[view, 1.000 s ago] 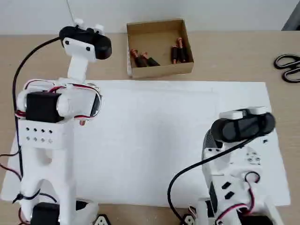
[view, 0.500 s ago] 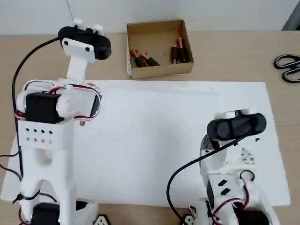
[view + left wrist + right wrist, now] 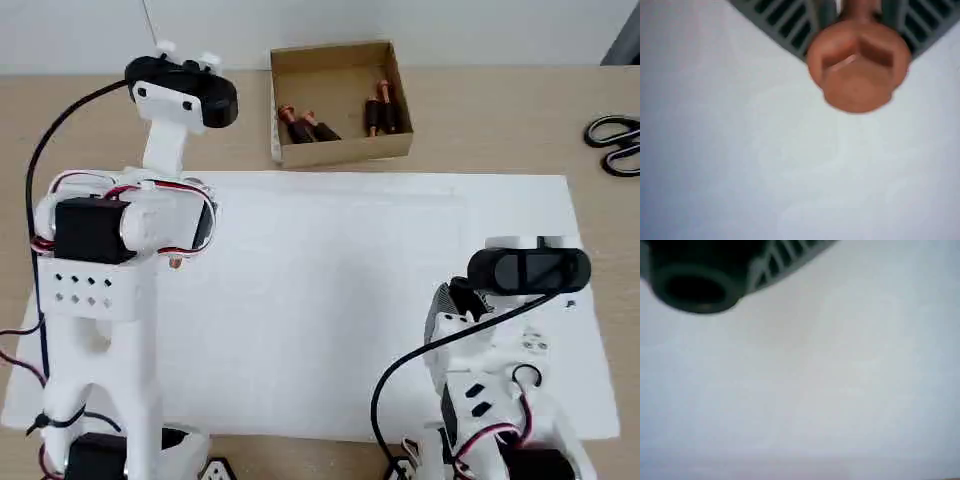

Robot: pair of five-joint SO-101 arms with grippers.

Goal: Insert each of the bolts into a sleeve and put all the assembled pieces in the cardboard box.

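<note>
Robotics lab bench, wooden tabletop [image 3: 500, 120], white work sheet [image 3: 340, 290], scissors [image 3: 618, 146] at edge, plain white wall [image 3: 450, 25]

- cardboard box [image 3: 345, 150]: brown, matt cardboard.
- bolt [image 3: 857, 70]: copper-coloured metal, dull sheen.
- sleeve [image 3: 692, 287]: black, smooth, matt, plastic-looking.
- sheet [image 3: 350, 290] near the cardboard box: white, matt, paper-like.
- tabletop [image 3: 500, 120]: pale wood grain, matt.
- arm shell [image 3: 95, 320]: white, smooth plastic, slightly glossy.

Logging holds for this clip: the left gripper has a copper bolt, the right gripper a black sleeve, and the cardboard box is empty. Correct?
The box part is wrong. In the high view the cardboard box holds several assembled pieces. The left gripper does have the copper bolt and the right gripper the black sleeve.
</note>
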